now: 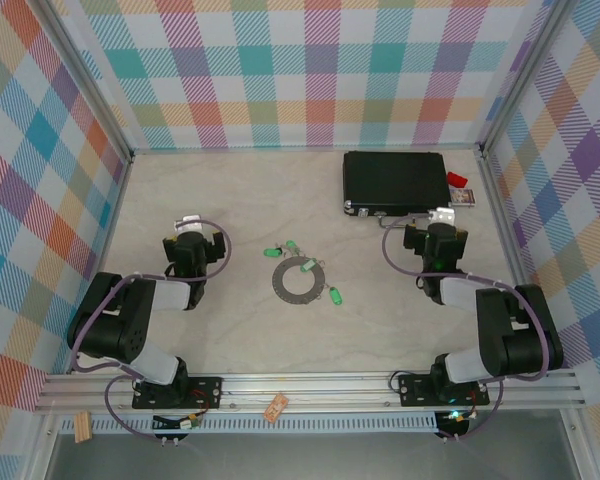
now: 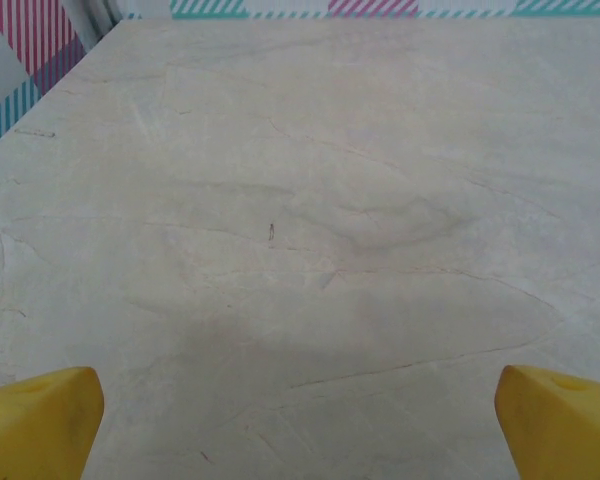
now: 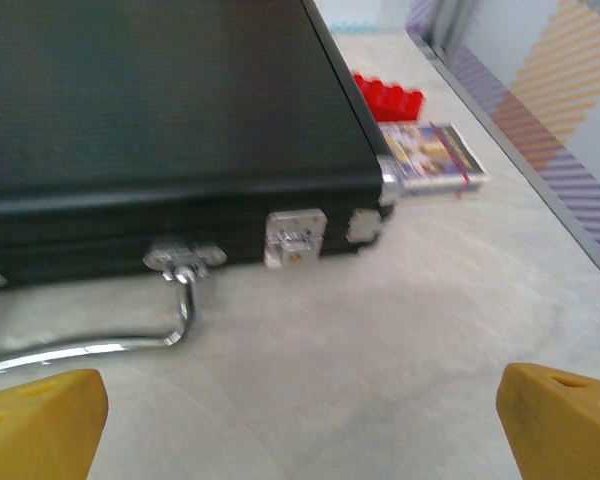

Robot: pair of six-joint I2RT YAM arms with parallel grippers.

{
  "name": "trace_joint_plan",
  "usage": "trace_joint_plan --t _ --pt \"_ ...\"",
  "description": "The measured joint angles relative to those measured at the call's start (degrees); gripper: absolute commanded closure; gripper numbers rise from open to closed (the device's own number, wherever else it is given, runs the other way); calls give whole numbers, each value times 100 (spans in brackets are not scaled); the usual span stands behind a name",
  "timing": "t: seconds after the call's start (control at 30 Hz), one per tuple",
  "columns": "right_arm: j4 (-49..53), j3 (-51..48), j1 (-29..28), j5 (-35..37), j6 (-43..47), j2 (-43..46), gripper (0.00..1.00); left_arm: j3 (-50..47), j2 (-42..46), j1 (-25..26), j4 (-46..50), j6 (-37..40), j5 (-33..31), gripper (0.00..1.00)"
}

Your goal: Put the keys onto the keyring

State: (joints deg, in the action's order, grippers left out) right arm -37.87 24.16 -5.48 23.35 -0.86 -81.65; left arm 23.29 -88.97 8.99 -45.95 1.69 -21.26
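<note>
The keyring (image 1: 279, 281) lies flat at mid-surface (image 2: 300, 200), its centre open. Four green keys (image 1: 333, 295) lie loose around it: two just past its far-left edge, one at its far rim, one by its right side. The left jaws stand spread over bare surface well to its left. The right jaws, equally spread, face the black case (image 3: 160, 120).

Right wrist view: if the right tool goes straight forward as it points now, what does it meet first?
Probably the black case, at its front side; its metal handle lies nearest. The right tool is open. Depth is unclear.
</note>
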Motion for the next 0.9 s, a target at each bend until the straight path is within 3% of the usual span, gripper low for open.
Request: trace_joint_plan --t 0.23,0.9 --pt "-1353 -658 81 -831 31 -538 1 -151 -184 -42 -391 31 321 0" --pt "-1215 -278 216 -1335 4 -713 1 -146 -184 -170 -422 -37 372 0"
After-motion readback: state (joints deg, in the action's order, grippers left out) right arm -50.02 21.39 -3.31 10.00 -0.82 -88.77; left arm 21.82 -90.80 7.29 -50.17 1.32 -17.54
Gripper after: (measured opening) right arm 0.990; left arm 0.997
